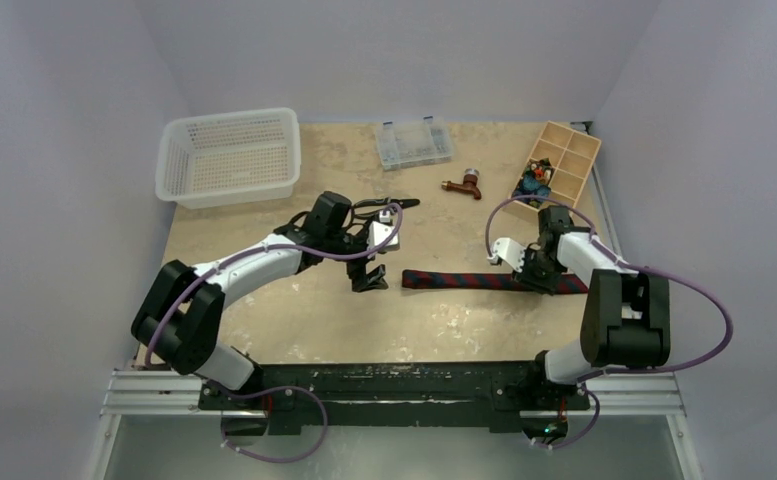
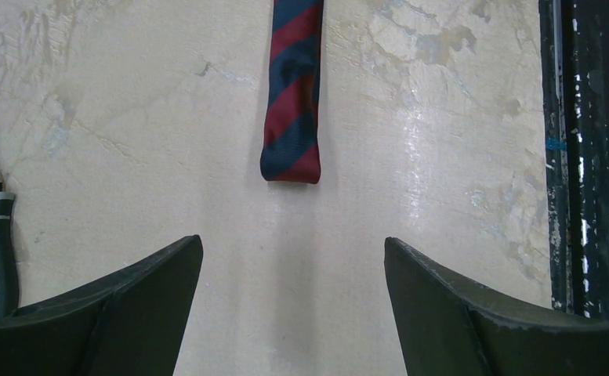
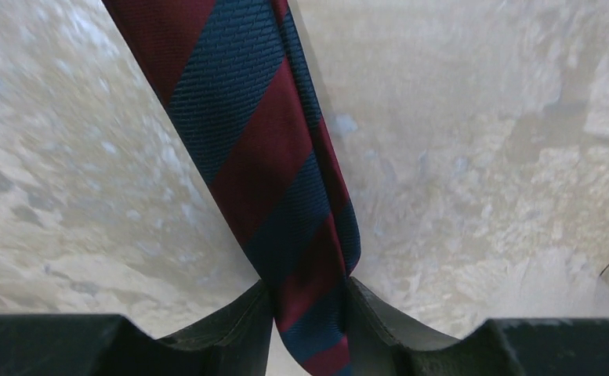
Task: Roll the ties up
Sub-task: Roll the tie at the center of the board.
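The tie is ribbed woven cloth, faintly shiny; the counter looks like mottled, glossy stone; the basket is perforated plastic.

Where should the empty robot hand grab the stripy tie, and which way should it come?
Probably the tie at its free end, from above, fingers straddling the narrow width. It lies flat, the open left gripper hangs just short of that end, and the right gripper pinches it near the other end.

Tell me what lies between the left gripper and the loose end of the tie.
Only bare tabletop. The left wrist view shows the open left gripper facing the end of the tie, with nothing between.
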Controlling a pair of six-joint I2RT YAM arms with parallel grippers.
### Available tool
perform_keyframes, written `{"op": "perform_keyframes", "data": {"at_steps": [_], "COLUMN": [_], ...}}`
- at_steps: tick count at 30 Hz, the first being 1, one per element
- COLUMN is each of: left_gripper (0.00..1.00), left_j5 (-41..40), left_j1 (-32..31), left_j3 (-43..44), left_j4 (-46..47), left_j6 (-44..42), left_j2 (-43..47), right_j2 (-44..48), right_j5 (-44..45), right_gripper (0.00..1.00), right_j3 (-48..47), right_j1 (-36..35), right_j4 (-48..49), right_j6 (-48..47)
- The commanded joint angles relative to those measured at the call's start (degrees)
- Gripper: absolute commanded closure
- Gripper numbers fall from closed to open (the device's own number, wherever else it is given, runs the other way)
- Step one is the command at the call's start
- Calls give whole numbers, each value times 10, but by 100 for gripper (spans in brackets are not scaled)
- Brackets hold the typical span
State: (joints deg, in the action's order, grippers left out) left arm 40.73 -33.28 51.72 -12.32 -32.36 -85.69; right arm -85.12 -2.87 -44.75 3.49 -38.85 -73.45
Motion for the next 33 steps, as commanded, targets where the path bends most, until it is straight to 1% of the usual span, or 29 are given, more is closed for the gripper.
{"op": "perform_keyframes", "data": {"at_steps": [1, 2, 4, 5, 9, 11, 13, 14, 16, 19, 20, 21, 23, 24, 27, 28, 31, 33], "left_gripper": [15, 15, 15, 15, 15, 15, 15, 15, 15, 16, 17, 19, 25, 28, 33, 35, 39, 39], "left_j5": [13, 14, 16, 17, 18, 18, 18, 16, 14, 21, 24, 25, 21, 20, 16, 17, 28, 27], "left_j1": [-9, -10, -13, -16, -24, -25, -27, -27, -27, -27, -27, -28, -31, -31, -31, -31, -31, -31], "left_j3": [-4, -5, -8, -11, -20, -19, -18, -17, -11, -6, -6, -9, -13, -15, -21, -24, -31, -36], "left_j4": [63, 66, 74, 79, 108, 129, 146, 152, 160, 161, 157, 153, 143, 139, 134, 132, 124, 105], "left_j6": [4, 4, 6, 7, 9, 9, 5, 4, 2, -3, -7, -13, -28, -32, -37, -41, -57, -61], "left_j2": [-23, -26, -30, -32, -52, -67, -83, -91, -105, -119, -118, -118, -118, -118, -117, -115, -106, -102], "right_j2": [-13, -11, -9, -8, 1, 8, 11, 9, -1, -24, -34, -43, -58, -64, -70, -68, -68, -76], "right_j5": [28, 28, 18, 5, -22, -37, -63, -80, -120, -208, -236, -264, -323, -350, -412, -424, -451, -455], "right_gripper": [60, 54, 38, 33, 23, 17, 5, 2, 2, 2, 3, 6, 16, 23, 41, 49, 61, 65], "right_j3": [23, 17, -10, -27, -60, -76, -103, -123, -174, -261, -285, -306, -326, -327, -298, -281, -235, -217], "right_j1": [23, 23, 23, 22, 22, 22, 22, 22, 22, 19, 14, 7, -9, -18, -63, -78, -122, -148], "right_j4": [-34, -41, -79, -92, -116, -128, -149, -162, -186, -213, -218, -220, -210, -201, -151, -130, -69, -45], "right_j6": [-61, -62, -45, -35, -11, 2, 24, 42, 81, 157, 186, 217, 289, 324, 429, 457, 530, 555]}}
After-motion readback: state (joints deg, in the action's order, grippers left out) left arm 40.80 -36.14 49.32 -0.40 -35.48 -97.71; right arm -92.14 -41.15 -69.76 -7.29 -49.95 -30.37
